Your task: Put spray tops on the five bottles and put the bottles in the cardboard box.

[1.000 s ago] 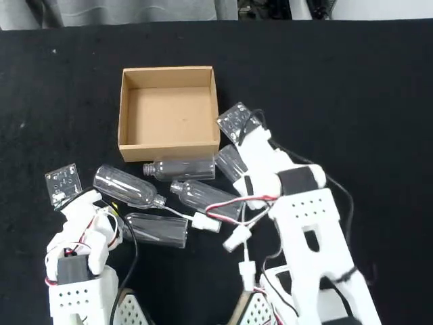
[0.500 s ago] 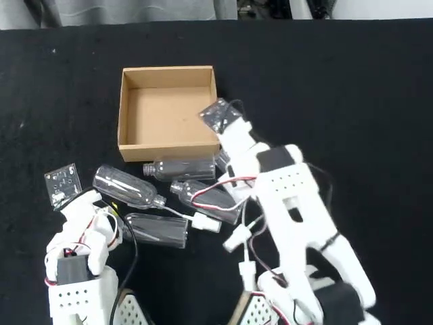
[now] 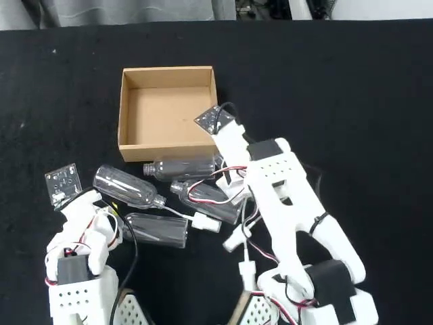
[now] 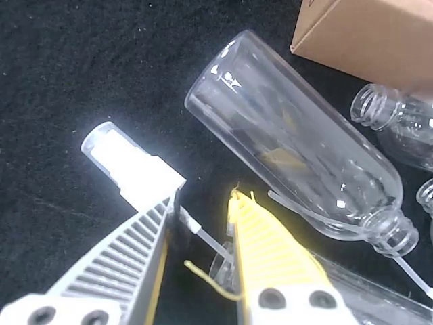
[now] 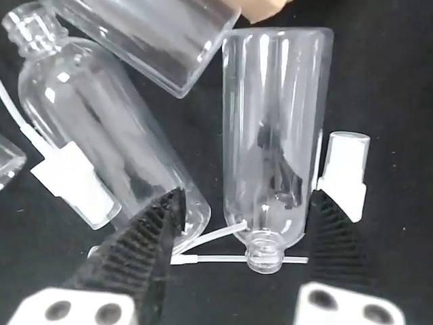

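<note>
Right gripper (image 5: 247, 203) spread, bottle (image 5: 270, 115) between jaws

Likely robotics lab: black-clothed table (image 3: 379, 101), grey curtain (image 3: 135, 10) behind.

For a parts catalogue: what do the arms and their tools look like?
Both arms are white plastic. The left arm has a perforated plate; the right arm has black motor blocks and red-and-white cables. The left tool has one white ribbed finger and one yellow; the right tool has black ribbed ones.
</note>
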`<state>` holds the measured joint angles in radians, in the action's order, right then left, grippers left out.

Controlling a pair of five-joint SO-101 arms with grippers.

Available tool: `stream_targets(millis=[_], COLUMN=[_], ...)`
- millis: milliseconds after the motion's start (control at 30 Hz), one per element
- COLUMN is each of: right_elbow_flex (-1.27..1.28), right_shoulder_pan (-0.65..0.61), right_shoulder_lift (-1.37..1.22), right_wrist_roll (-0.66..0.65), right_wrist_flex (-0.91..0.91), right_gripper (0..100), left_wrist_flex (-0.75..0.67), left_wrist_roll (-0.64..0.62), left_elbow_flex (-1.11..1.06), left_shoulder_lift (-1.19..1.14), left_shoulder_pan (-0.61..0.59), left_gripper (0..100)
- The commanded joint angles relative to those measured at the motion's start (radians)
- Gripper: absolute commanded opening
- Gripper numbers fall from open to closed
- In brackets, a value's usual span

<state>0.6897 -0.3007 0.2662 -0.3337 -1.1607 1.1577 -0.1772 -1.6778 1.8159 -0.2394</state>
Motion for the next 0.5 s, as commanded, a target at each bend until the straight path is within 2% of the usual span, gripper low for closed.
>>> stream_targets(millis=[0, 467], right_elbow_flex=[-0.058, -0.054], right_shoulder_pan=[-0.020, 0.015], right_shoulder_lift=[-0.005, -0.131], right_wrist_roll=[0.005, 0.006], right_wrist_flex=[0.021, 0.092], right_gripper=[26.5, 26.5], left_wrist_flex=[-0.002, -0.002], left_wrist_roll=[0.002, 0.002], left_elbow_flex=[-0.022, -0.022], left_shoulder_lift=[0.005, 0.005], left_shoulder_pan=[-0.007, -0.007], left_gripper=[12, 12])
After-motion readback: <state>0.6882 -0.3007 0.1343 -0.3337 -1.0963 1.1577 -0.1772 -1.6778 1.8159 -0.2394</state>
